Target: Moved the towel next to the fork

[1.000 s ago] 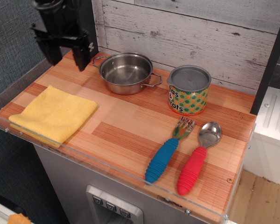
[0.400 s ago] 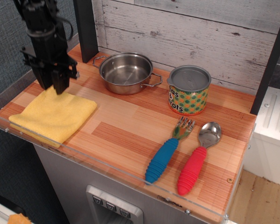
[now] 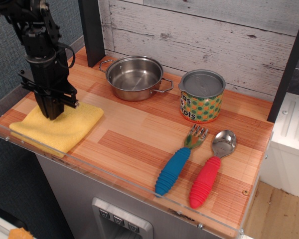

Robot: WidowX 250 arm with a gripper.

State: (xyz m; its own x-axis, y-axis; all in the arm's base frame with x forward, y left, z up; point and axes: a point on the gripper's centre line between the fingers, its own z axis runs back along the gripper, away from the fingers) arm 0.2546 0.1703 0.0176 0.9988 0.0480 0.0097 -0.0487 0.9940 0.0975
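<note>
Towel (image 3: 57, 127) lies flat at the left front corner of the worktop (image 3: 139, 134), well apart from the fork (image 3: 178, 160), which sits toward the right front. Its far part is hidden behind the black arm and hand (image 3: 53, 112); the hand's tips press down onto or into the cloth, and I cannot tell whether its fingers are spread or pinched, since they merge into one dark block from this angle.

Largest is the worktop, a board of striped reddish and pale wood planks edged by a clear plastic lip; its left end is partly covered by the arm. Behind it stands a wall of whitewashed rough boards. The towel comes next: a folded, roughly square yellow cloth, soft and slightly fuzzy, its front corner reaching the clear lip. The steel pot (image 3: 135, 77) at the back is round, shiny and has two thin loop handles. Beside it stands a short tin can (image 3: 202, 96) with a grey lid and a label of green and orange dots; its lettering is cut off by the curve. The fork has a thick ribbed blue handle and small metal tines, and just beside it lies a spoon (image 3: 213, 167) with a ribbed red handle.
</note>
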